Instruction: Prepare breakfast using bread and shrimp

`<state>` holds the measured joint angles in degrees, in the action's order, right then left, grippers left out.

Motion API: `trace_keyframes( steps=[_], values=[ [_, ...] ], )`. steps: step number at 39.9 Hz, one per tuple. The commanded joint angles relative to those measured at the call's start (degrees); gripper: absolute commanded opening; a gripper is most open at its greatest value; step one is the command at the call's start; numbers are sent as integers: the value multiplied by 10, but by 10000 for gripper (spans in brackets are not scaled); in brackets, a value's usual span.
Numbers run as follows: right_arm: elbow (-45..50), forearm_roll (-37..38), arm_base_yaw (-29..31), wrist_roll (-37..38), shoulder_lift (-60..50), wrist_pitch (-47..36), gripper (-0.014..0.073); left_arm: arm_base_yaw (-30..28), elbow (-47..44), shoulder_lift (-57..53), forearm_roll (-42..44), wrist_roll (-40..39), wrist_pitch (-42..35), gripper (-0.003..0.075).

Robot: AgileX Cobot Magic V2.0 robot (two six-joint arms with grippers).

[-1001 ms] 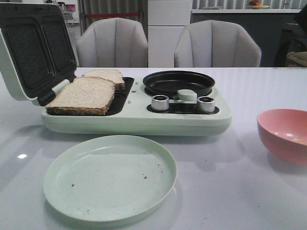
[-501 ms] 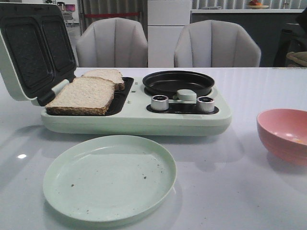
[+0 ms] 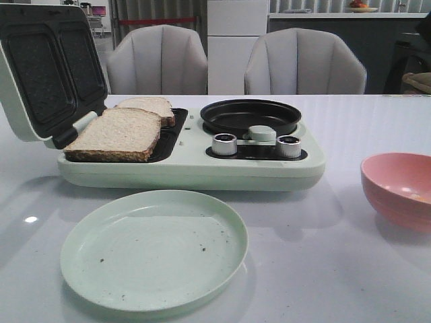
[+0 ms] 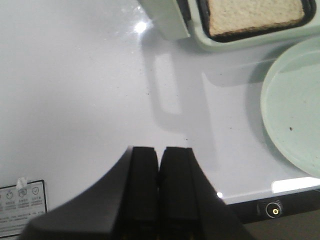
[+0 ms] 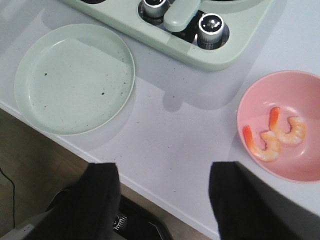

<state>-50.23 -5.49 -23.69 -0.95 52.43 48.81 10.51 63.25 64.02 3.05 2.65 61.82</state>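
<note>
Two slices of bread lie in the open sandwich maker's left tray: the near slice [image 3: 118, 134] and the far slice [image 3: 149, 106]. The near slice also shows in the left wrist view [image 4: 255, 16]. Two curled orange-pink shrimp [image 5: 277, 136] lie in the pink bowl [image 5: 300, 95], which stands at the table's right [image 3: 397, 188]. My left gripper [image 4: 159, 155] is shut and empty above bare table, left of the maker. My right gripper [image 5: 165, 172] is open and empty over the table's front edge, between plate and bowl. Neither gripper shows in the front view.
A pale green breakfast machine [image 3: 195, 161] stands mid-table with its lid [image 3: 40, 67] raised at the left, a black round pan [image 3: 250, 116] and two knobs [image 3: 225, 144] at its right. A pale green plate [image 3: 153, 247] lies in front. Two chairs stand behind the table.
</note>
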Motion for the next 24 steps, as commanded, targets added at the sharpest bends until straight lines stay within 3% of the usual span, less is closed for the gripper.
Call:
trace_keyframes(
  steps=[1, 14, 24],
  values=[
    [-14, 3, 2, 1, -6, -30, 495, -69, 20, 12, -59, 57, -52, 102],
    [-14, 3, 2, 1, -6, -30, 495, -251, 23, 124, -316, 224, -129, 102],
    [-14, 3, 2, 1, -6, -30, 495, -279, 99, 230, -444, 288, -133, 102]
  ],
)
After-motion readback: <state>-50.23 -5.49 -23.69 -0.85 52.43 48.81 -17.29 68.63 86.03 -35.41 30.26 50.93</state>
